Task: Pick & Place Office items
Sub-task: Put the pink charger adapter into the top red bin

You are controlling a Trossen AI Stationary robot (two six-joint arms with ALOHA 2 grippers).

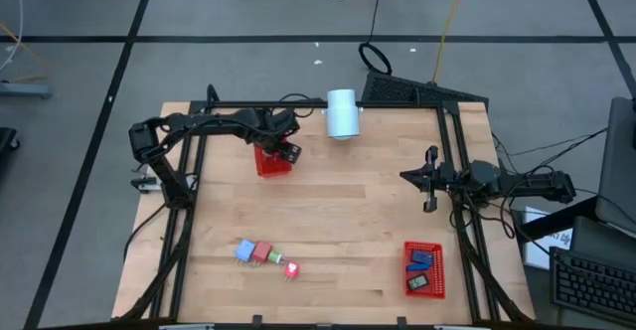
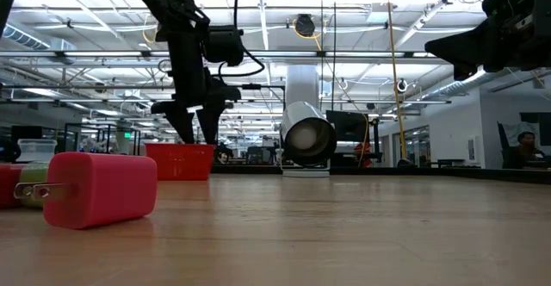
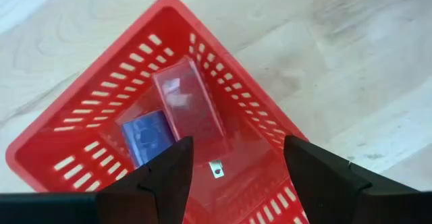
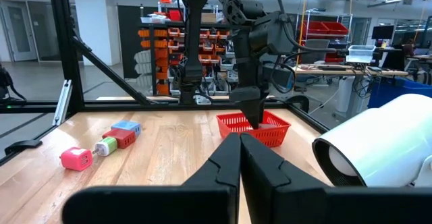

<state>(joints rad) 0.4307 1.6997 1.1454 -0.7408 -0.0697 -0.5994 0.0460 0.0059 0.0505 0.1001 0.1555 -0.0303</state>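
We judge the placing step is ending: the left gripper [image 3: 233,173] hangs with wide, empty jaws over the far red mesh basket [image 1: 273,161], where a blue piece [image 3: 145,136] lies beside a clear box [image 3: 189,106]. Next comes lifting away toward four pieces near left on the wooden desk [image 1: 348,201]: light blue piece [image 1: 243,251], red piece, white-and-green piece, pink plug [image 1: 291,269]. We count two baskets; the near right basket [image 1: 423,269] holds three items. The right gripper [image 1: 429,179] waits at the right with its jaws closed on nothing.

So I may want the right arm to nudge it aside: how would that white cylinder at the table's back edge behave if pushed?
The white cylinder is held on a stand, so it would probably tilt or slide rather than roll. The low view shows a dark open end, so it may be hollow and light. Its smooth round wall could slip from the shut right gripper.
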